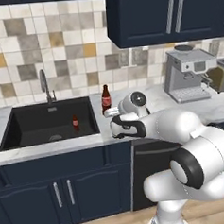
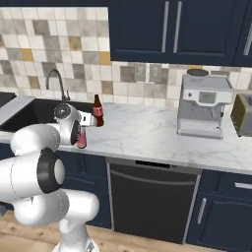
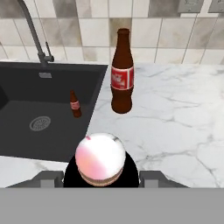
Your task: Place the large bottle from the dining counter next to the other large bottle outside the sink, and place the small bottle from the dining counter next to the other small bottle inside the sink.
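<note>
My gripper (image 3: 100,177) is shut on the large bottle (image 3: 100,158), which I see from above as a pale pink top over a dark round body. In the right base view this bottle (image 2: 81,141) hangs under the hand at the counter's front edge, just right of the sink. The other large bottle (image 3: 122,72), brown with a red label, stands upright on the marble beyond it, near the sink's right rim (image 1: 106,99). A small bottle (image 3: 75,104) stands upright inside the sink (image 1: 34,126).
A curved faucet (image 1: 45,85) rises behind the black sink. A grey coffee machine (image 2: 203,106) and a toaster (image 2: 243,113) stand to the right on the counter. Bare marble (image 3: 175,113) stretches right of the brown bottle. Dark wall cabinets (image 1: 168,13) hang above.
</note>
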